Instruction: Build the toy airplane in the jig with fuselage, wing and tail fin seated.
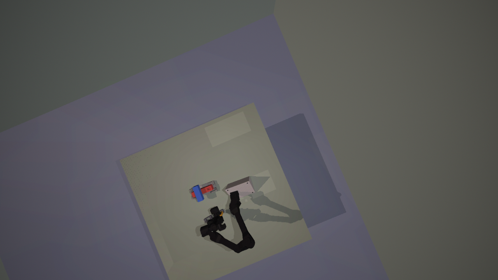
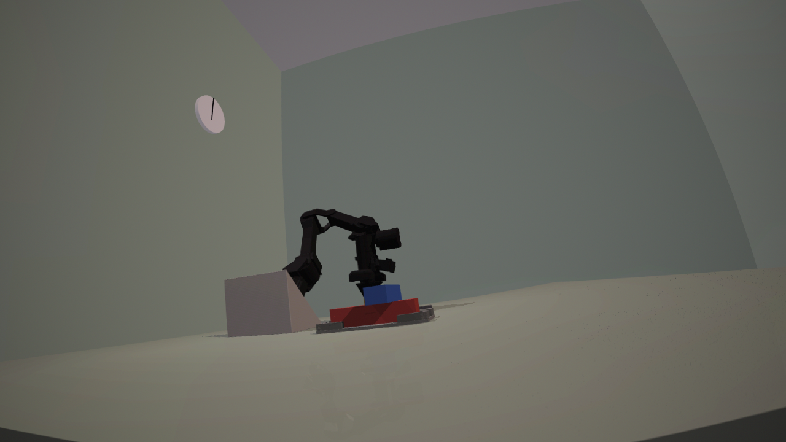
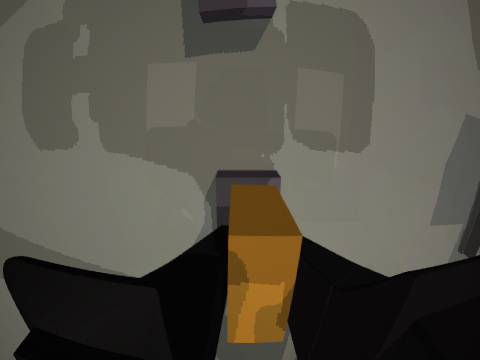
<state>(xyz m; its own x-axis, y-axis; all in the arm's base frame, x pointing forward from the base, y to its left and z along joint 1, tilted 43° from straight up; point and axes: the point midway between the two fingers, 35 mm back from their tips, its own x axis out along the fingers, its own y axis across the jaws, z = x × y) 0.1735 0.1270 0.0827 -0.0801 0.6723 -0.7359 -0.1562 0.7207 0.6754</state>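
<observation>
Pale tabletop (image 1: pixel 174 181) (image 2: pixel 494 341) (image 3: pixel 125 200), boxy orange fin (image 1: pixel 221 213) (image 3: pixel 264 260).

On the pale square table (image 1: pixel 181 156), a red toy airplane body (image 1: pixel 207 188) lies in a gray cradle (image 1: pixel 214 182), with a blue wing (image 1: pixel 198 193) across it near one end. A small socket shows on the red body toward the other end. A pinkish block (image 1: pixel 240 187), dotted with dark marks, sits near the cradle. Beside it is the foot of the black arm (image 1: pixel 244 226), which bends round so that its dark claw (image 1: pixel 221 213) ends near the cradle. A small orange piece (image 1: pixel 221 213) peeks out at the claw, mostly hidden. A gray holder (image 1: pixel 207 219) shows partly beside the claw. Shadows of the arm stretch over the table.
</observation>
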